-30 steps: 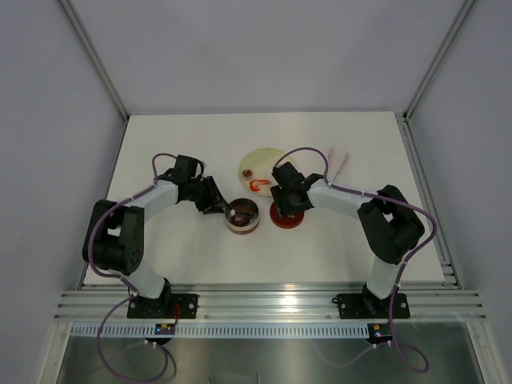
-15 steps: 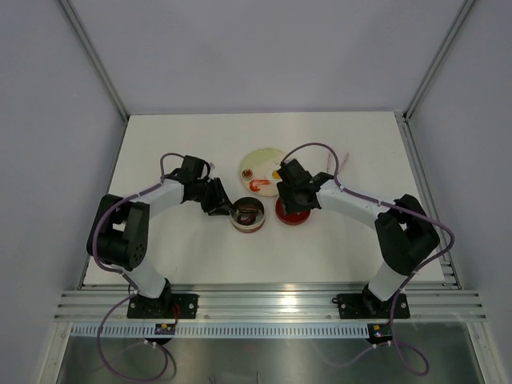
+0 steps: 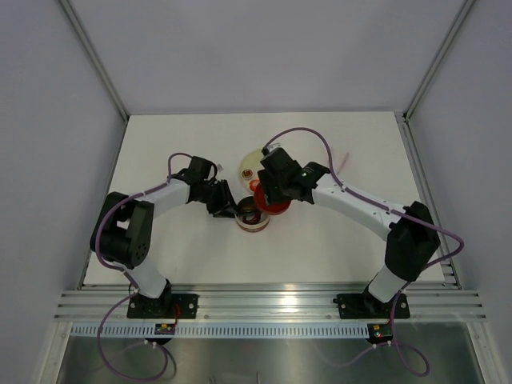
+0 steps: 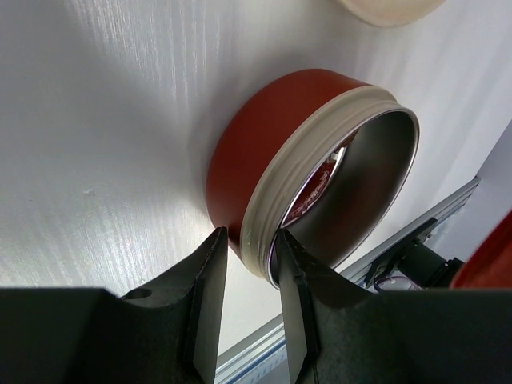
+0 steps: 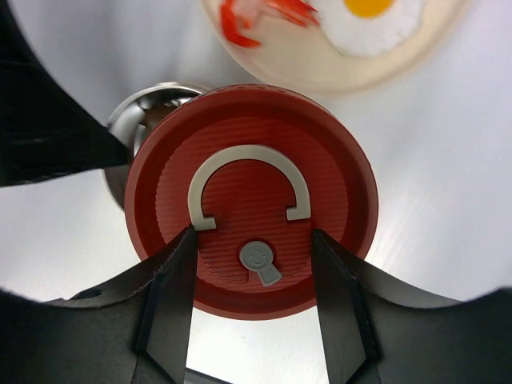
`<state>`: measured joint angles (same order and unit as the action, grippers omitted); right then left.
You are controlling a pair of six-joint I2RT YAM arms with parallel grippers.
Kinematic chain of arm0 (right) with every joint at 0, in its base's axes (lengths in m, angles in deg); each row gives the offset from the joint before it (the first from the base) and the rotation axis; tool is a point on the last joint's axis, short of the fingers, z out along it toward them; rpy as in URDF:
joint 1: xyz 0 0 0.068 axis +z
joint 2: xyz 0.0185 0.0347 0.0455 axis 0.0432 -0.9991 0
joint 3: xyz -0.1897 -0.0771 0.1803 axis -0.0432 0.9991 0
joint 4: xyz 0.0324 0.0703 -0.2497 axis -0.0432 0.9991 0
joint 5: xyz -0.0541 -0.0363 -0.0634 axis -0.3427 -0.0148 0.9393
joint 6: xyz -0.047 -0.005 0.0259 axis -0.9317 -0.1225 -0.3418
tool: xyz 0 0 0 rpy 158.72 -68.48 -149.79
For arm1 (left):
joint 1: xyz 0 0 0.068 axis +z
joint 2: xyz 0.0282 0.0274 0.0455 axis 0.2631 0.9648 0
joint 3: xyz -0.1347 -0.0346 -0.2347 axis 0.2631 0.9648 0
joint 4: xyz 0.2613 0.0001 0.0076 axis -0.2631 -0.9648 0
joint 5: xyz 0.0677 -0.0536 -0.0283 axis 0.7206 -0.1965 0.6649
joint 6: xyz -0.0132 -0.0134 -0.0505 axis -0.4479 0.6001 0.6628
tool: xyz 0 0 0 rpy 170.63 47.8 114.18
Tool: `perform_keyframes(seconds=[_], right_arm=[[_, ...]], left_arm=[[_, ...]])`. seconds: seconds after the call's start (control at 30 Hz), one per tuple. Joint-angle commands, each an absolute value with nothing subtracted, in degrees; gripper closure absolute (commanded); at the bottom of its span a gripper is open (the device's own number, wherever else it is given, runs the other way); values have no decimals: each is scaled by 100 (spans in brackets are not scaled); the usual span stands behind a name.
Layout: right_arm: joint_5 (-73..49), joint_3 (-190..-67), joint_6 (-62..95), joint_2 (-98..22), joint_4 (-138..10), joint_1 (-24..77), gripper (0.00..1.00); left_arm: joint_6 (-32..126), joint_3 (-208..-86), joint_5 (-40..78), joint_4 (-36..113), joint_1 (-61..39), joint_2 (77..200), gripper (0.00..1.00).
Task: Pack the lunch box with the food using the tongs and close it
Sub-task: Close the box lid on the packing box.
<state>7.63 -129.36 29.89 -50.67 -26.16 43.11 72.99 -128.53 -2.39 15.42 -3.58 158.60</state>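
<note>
Between jaws of left gripper (image 4: 250,268): wall of lunch box (image 4: 272,136), clenched at the rim, one finger inside, one outside. Within the tin: dark and red contents, too hidden to name.

Between jaws of right gripper (image 5: 252,240): red lid (image 5: 248,144), grasped by its handle, overlapping the tin mouth only in part as seen from the right wrist.

Beyond the lid: pale plate (image 5: 320,70), carrying fried egg (image 5: 372,20) and red strips (image 5: 256,16), unpacked. Far right on worktop (image 3: 176,144): tongs (image 3: 339,162), unheld, well apart from both grippers.

Probable faults from here:
- Lid jamming or seating crooked. Cause: off-centre approach, left finger occupying the rim.
- Tin tipping under pressure. Cause: one-sided pinch.
- Closure with food left outside. Cause: tongs unused.
</note>
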Motion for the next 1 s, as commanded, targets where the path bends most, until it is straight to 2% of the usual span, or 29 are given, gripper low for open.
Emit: perform_keyframes(seconds=[0.0, 0.3, 0.97], right_arm=[[663, -13461, 3122, -5446, -2390, 4516, 77], [531, -13989, 3113, -6001, -2179, 4745, 76], [311, -14384, 3025, -6756, -2267, 5008, 76]], left_arm=[[7042, -13146, -427, 1513, -382, 15811, 66], [6698, -13498, -260, 993, -180, 15126, 65], [6874, -13287, -199, 1064, 391, 14871, 65]])
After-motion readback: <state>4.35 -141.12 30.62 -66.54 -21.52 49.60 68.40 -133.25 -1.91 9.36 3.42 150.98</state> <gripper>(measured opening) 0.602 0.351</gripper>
